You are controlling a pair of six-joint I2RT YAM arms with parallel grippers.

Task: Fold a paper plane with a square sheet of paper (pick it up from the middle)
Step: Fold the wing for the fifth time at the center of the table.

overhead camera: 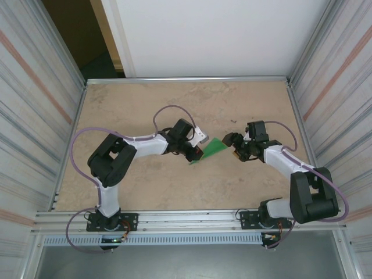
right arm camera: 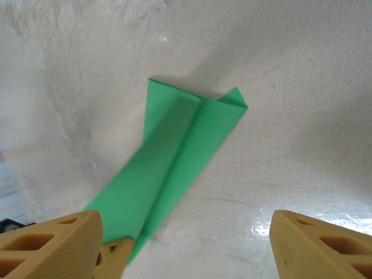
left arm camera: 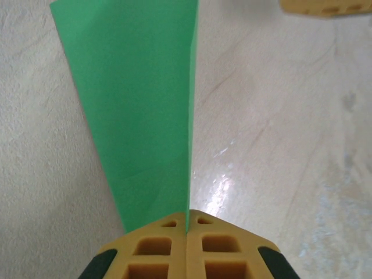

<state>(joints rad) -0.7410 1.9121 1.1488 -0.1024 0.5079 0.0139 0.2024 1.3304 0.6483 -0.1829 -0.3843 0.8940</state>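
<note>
Left gripper [left arm camera: 187, 231] is clamped tight on the narrow end of the paper plane [left arm camera: 139, 104], which juts forward from its tips. Right gripper [right arm camera: 187, 244] gapes wide and empty, facing the plane's wide end. Probably a late fold. Next: the right must close squarely on one wing.

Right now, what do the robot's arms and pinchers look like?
Both arms, left arm and right arm, are white tubes with chunky black joints. Thin purple cables loop beside them. The fingers are yellowy-orange blocks with square holes, black further back.
</note>
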